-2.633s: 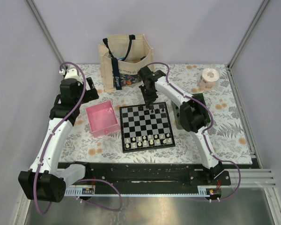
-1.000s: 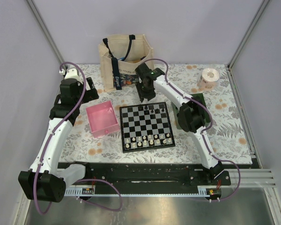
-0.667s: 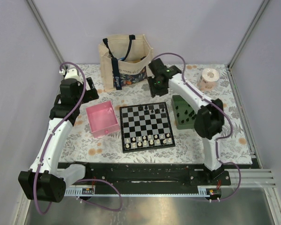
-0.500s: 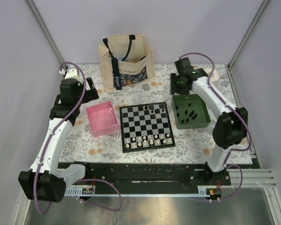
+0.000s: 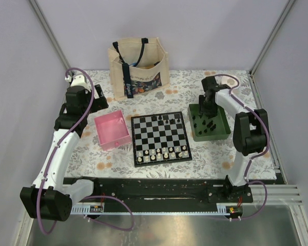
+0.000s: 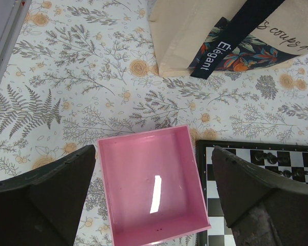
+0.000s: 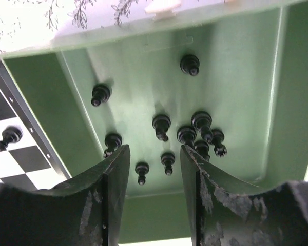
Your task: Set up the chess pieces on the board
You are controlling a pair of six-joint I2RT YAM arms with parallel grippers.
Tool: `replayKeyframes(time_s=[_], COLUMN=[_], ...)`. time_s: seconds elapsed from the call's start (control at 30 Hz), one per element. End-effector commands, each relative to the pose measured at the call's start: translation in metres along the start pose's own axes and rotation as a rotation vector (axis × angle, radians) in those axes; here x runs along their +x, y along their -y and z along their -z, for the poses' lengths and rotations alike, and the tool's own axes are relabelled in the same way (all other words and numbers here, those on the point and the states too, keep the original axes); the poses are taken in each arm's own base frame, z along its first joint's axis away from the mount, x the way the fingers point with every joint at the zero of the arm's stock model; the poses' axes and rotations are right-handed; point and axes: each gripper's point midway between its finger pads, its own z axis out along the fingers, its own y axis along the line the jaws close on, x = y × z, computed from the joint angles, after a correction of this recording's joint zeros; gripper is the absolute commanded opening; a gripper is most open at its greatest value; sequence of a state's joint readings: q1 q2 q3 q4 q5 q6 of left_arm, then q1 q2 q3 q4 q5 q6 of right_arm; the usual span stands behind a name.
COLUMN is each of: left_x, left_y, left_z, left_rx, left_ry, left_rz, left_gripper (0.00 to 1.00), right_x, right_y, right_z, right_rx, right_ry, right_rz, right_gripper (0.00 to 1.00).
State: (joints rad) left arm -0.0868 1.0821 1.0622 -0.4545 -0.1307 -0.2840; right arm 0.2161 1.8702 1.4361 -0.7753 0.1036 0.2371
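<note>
Desk: Where are the chess pieces?
Operator: Mostly on the board, the rest loose in the green tray, at the board's 3 o'clock. My right jaws hang spread above them, empty, likely to pick one. My left jaws are spread over the pink tray.

Top camera overlooks all; both wrist cameras glimpse the board.

strap: "Elégant", white letters on dark strap of tote bag, ahead of left gripper
bag print: "...s coups d", cut off at the edge
</note>
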Motion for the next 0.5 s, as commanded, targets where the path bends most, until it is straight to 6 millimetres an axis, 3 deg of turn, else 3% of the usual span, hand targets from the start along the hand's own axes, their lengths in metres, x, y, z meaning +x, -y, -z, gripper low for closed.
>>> replayKeyframes(time_s=[0.0,0.47], left_x=[-0.012,-0.012], left_y=[0.002,0.002], left_z=[0.001,0.001], left_rx=[0.01,0.01], left_ry=[0.042,0.042], left_rz=[-0.005,-0.005], left_gripper=[0.99,0.99], right_x=[-0.03,-0.011], right_y=[-0.009,-0.006], right_z=[0.0,-0.024], right_rx=[-0.014,0.009], right_ry=[0.062,-0.017], right_rz=[0.032,0.047], right_gripper=[0.5,0.48])
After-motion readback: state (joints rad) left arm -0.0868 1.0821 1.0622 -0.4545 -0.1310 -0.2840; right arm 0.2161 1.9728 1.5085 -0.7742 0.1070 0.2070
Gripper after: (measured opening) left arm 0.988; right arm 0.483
